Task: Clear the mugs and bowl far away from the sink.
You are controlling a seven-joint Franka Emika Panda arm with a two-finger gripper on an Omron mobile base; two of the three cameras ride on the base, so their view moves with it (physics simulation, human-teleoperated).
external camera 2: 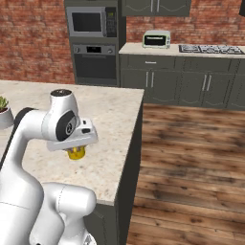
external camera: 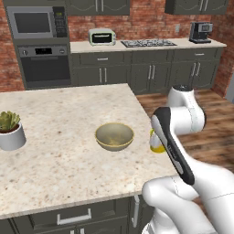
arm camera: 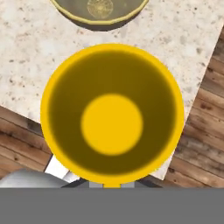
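Note:
A yellow mug sits right under my hand, and I look straight down into it. My gripper is shut on the mug by its handle, close over the island counter near its right edge. In the left base view my forearm hides most of the mug. The olive-yellow bowl stands upright on the counter a little left of the mug, and its rim shows in the hand view as the bowl. The sink is out of view.
A white pot with a green plant stands at the counter's left side. The counter's right edge drops to a wooden floor. Cabinets, an oven and a stove line the far brick wall.

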